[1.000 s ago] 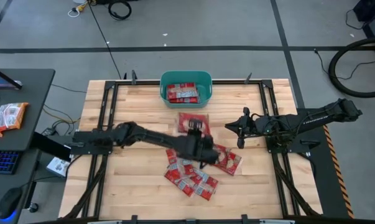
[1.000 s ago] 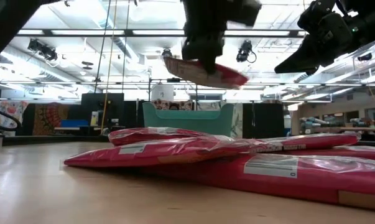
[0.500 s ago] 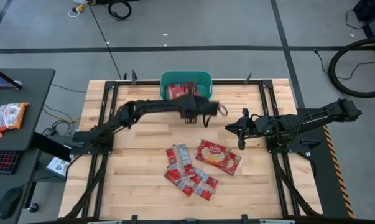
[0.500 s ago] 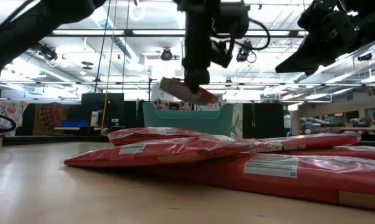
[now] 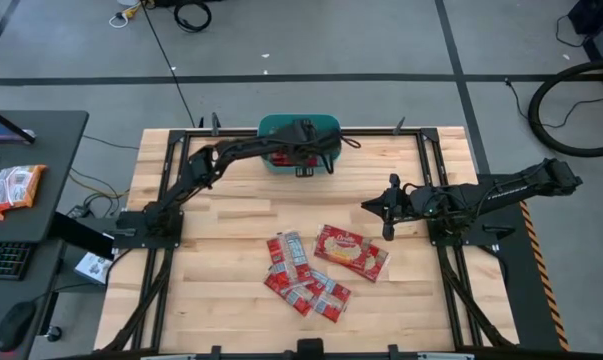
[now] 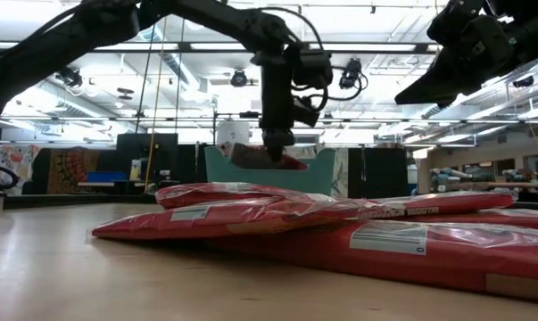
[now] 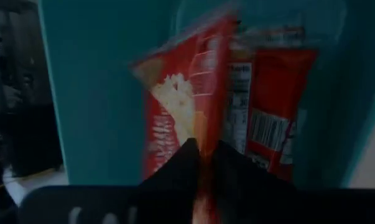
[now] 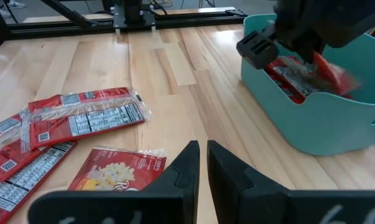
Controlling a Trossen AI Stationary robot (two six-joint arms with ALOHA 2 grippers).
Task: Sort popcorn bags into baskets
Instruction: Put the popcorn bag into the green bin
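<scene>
The left gripper was clamped on a bag, hung lengthwise beyond the fingertips, directly over the basket, where other bags were stacked. The right gripper, nearly closed and empty, was held nearer the loose bags on the surface

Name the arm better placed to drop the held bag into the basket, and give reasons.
Left. The left gripper is over the teal basket, shut on a popcorn bag hanging just above the bags already inside. The right gripper hovers off to the side, holding nothing.
</scene>
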